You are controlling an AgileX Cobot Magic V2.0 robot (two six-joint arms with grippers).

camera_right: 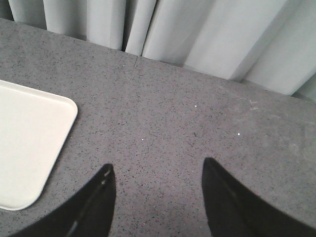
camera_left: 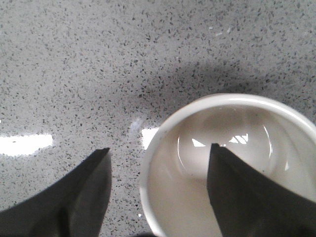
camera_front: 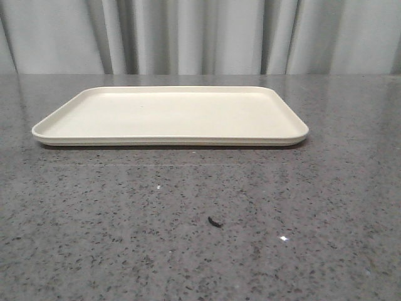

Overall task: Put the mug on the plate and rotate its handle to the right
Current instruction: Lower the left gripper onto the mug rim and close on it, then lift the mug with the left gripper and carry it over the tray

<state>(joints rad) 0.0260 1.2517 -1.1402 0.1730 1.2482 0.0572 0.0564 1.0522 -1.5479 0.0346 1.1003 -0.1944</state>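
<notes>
Left gripper [camera_left: 158, 153]: your left wrist view shows its two dark fingers spread apart, straddling the mug's wall, one finger [camera_left: 86, 197] outside over the table, the other inside the cup. You cannot tell whether either finger touches the wall.
Mug: the white round ceramic mug [camera_left: 163, 133] stands upright on the grey speckled stone table [camera_left: 98, 64], its glossy inside facing the camera. Its handle and printed side are hidden from you, and it is outside the front view.
Right gripper [camera_right: 155, 170]: its two dark fingers stand wide apart with nothing between them, hanging over bare table just beside the plate's corner.
Speck: a small dark fleck [camera_front: 215, 222] lies on the table on the near side of the plate.
Plate: the large flat cream rectangular tray with rounded corners [camera_front: 169, 116] sits mid-table, nothing on it.
Curtain: pale grey pleated drapes [camera_front: 200, 34] hang beyond the plate, at the table's far edge.
</notes>
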